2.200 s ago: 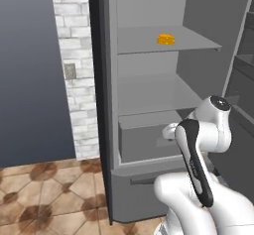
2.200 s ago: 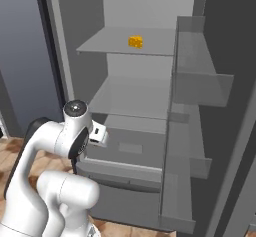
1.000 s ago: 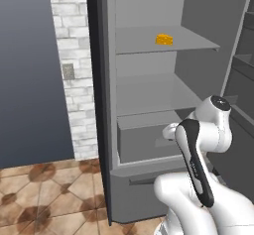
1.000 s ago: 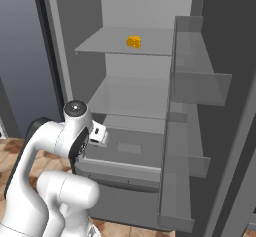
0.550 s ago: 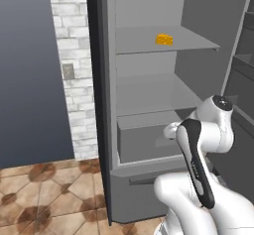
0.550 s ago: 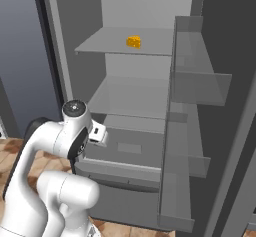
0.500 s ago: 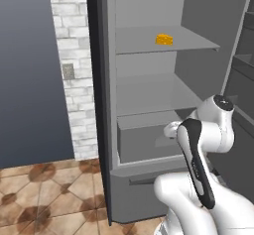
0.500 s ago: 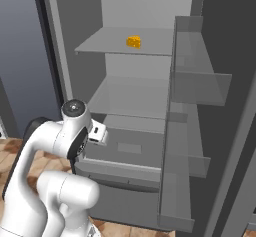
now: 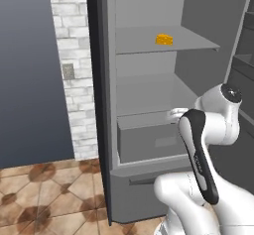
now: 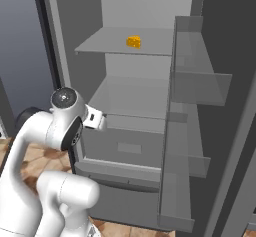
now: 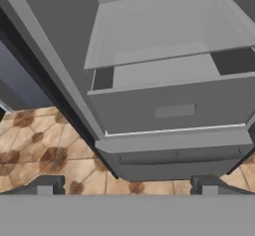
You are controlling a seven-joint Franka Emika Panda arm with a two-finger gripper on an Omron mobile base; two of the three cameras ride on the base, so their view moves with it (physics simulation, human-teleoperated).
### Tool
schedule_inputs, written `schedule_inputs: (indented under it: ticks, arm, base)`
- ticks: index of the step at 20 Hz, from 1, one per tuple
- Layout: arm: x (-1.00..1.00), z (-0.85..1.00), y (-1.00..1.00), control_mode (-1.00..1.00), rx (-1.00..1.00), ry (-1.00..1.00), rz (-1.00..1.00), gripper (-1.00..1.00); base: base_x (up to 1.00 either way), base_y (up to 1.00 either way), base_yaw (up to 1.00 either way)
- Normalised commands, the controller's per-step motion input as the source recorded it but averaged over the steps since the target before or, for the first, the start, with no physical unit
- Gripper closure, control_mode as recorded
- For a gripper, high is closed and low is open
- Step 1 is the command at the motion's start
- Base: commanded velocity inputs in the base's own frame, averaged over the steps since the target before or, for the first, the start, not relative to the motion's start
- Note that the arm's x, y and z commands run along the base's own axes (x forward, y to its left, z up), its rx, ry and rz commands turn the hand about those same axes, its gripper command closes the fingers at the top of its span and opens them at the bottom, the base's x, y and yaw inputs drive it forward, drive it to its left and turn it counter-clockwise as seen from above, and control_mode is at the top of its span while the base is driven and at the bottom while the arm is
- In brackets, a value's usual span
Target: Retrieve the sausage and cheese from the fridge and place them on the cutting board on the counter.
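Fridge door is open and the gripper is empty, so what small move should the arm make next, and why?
Probably raise the open gripper toward the upper shelf. The yellow-orange cheese wedge sits there, while the hand looks down at the light grey drawer low in the dark grey fridge. No sausage is visible, so cheese is the clear first target.

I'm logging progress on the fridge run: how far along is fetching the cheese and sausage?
Done: the fridge door stands open. In hand: nothing; the gripper is open and empty, facing the drawer below the lower shelf. Left: the cheese sits untouched on the upper shelf; no sausage can be seen on the shelves, and both still need carrying to the cutting board.
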Motion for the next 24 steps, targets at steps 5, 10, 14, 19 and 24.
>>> schedule_inputs:
  ticks: [5, 10, 14, 19, 24]
  arm:
    - [0.17, 0.73, -0.05, -1.0, -0.02, -0.03, 0.0, -1.0]
    - [0.15, 0.74, -0.12, -1.0, -0.08, 0.0, 0.0, -1.0]
    - [0.17, 0.54, -0.26, -1.0, -0.11, -0.13, 0.1, -1.0]
    - [0.13, 0.46, -0.33, -1.0, -0.15, -0.09, 0.17, -1.0]
    - [0.18, 0.43, -0.35, -1.0, -0.09, -0.04, 0.15, -1.0]
  base:
    - [0.0, 0.0, 0.0]
    - [0.0, 0.0, 0.0]
    - [0.0, 0.0, 0.0]
    - [0.0, 0.0, 0.0]
    - [0.0, 0.0, 0.0]
